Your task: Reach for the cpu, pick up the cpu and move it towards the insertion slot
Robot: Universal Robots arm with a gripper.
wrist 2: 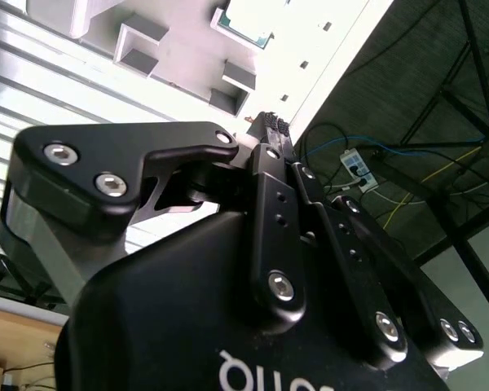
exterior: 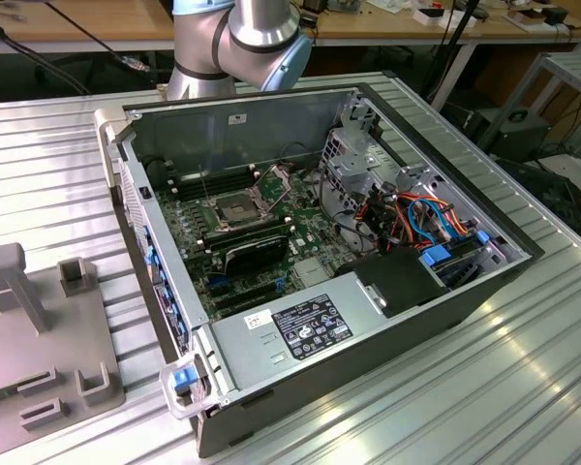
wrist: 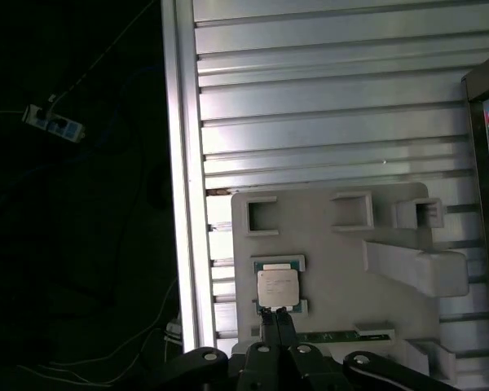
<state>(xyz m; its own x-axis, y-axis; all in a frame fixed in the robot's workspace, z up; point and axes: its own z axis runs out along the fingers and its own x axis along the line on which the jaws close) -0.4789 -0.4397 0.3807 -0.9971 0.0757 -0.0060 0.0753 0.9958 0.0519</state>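
First wrist view: the pincer point(wrist: 276, 318) hangs clenched, fingertips together and empty, right at the edge of the cpu point(wrist: 277, 287), which lies flat in its nest on the grey fixture plate point(wrist: 334, 269). My call: part the fingers, centre over the chip, and grip its edges squarely. The ribbed metal table point(wrist: 326, 106) gives way to dark floor and cables beyond. In the exterior view, the insertion slot point(exterior: 234, 206) sits inside the open computer case point(exterior: 300, 334), well apart.

cpu point(wrist: 277, 288) — on fixture plate point(wrist: 334, 261), plate on table point(wrist: 310, 98)
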